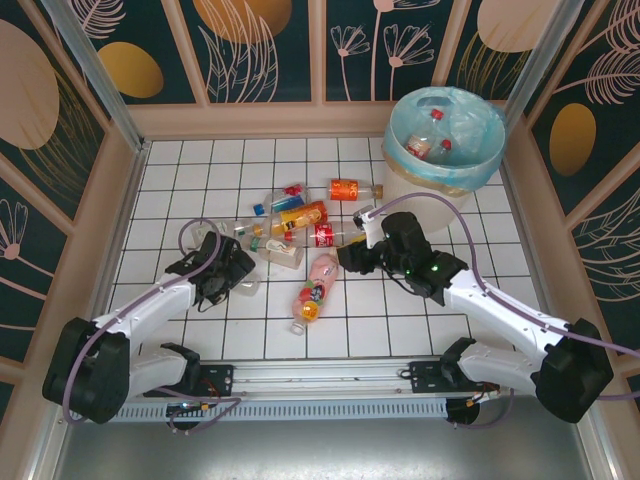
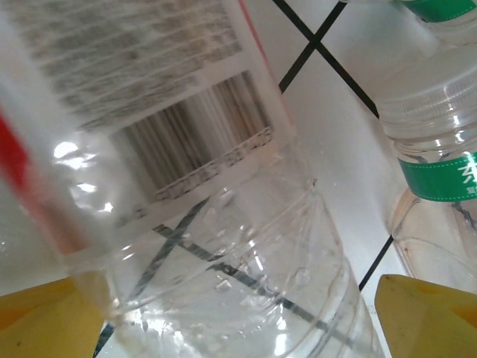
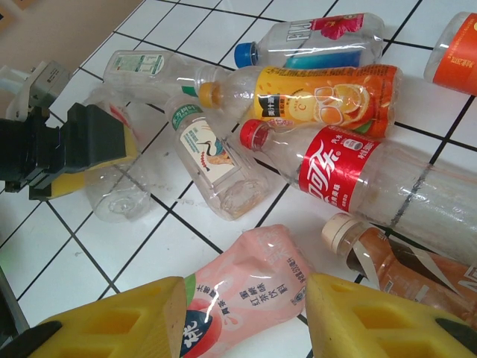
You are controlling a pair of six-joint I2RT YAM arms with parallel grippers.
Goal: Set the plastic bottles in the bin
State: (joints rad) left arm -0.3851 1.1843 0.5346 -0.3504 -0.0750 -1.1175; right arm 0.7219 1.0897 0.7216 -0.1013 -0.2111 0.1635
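Mostly bare tiles [image 1: 180,170], bottles [image 1: 300,225] midfloor, bin [image 1: 412,188] cornered

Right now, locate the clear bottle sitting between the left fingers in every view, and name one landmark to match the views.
Top external: clear bottle lies left of centre on the tiles, at the end of the left arm.
Left wrist: clear bottle up close, centre-left, its barcode label facing the camera.
Right wrist: clear bottle near the left edge, beside the left fingers.
Shared landmark: the yellow left fingers next to it.
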